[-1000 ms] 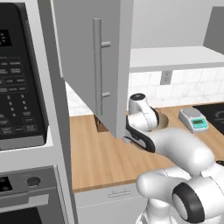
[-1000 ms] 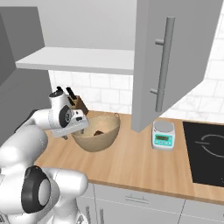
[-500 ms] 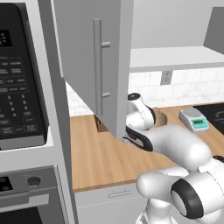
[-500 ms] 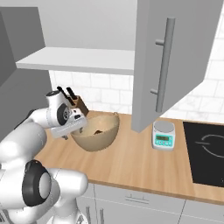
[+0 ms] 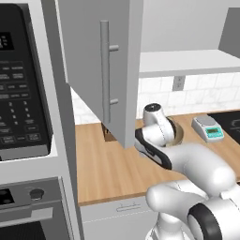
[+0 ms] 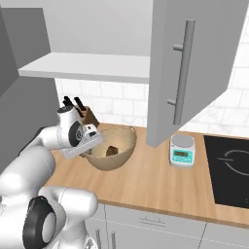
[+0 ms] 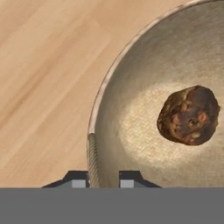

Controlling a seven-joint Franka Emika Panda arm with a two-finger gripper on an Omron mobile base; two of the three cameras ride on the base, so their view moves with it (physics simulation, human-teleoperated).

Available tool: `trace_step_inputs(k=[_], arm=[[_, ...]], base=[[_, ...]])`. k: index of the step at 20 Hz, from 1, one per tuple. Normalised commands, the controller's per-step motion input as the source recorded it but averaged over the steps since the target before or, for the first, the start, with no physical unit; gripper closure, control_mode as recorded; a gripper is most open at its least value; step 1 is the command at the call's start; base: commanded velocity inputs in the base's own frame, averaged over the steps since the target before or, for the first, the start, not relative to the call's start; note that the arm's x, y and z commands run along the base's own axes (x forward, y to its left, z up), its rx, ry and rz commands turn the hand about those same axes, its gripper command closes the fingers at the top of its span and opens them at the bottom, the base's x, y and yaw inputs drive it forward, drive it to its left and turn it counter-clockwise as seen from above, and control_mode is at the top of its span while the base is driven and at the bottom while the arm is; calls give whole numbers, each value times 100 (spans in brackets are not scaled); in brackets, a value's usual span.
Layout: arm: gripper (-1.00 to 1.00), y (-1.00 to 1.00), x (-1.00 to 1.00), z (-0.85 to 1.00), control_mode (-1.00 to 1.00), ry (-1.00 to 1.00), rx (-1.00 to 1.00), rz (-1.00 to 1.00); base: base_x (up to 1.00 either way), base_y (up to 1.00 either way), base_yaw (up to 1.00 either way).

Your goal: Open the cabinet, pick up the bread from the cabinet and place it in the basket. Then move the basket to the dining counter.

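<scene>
The tan woven basket (image 6: 116,159) stands on the wooden worktop under the open cabinet (image 6: 194,63). The dark brown bread (image 7: 189,114) lies on the basket's floor, also seen as a small lump of bread (image 6: 113,150) from the right base view. My gripper (image 7: 104,180) sits at the basket's near-left rim (image 7: 109,83), jaws apart, astride the rope loop handle (image 7: 92,159) there. In the right base view the gripper (image 6: 90,150) reaches down onto that rim. From the left base view, my arm hides most of the basket (image 5: 177,133). The dining counter is out of view.
A small kitchen scale (image 6: 182,150) stands right of the basket, with a black cooktop (image 6: 228,168) beyond it. A knife block (image 6: 85,114) is against the tiles behind my hand. The open cabinet door (image 5: 96,61) hangs over the worktop, and a microwave (image 5: 21,93) is at the left.
The jaws are still apart, astride the basket's rim handle. The hand has sunk slightly toward the rim. Basket and bread have shifted slightly to the right.
</scene>
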Motion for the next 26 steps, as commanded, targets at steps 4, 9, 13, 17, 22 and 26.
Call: trace_step_inputs(k=[4, 9, 13, 17, 22, 26], arm=[[100, -15, -16, -19, -100, -4, 0, 8], [100, 0, -54, 17, -100, -15, -7, 12], [100, 0, -67, 50, -100, -19, -14, 10], [100, 0, -83, 79, -100, -20, -16, 4], [100, 0, -99, 100, -100, -3, -3, 0], [100, 5, -84, 100, -100, 0, 0, 0]], base=[[0, 0, 0], [0, 0, 0], [0, 0, 0], [0, 0, 0], [0, 0, 0], [0, 0, 0]])
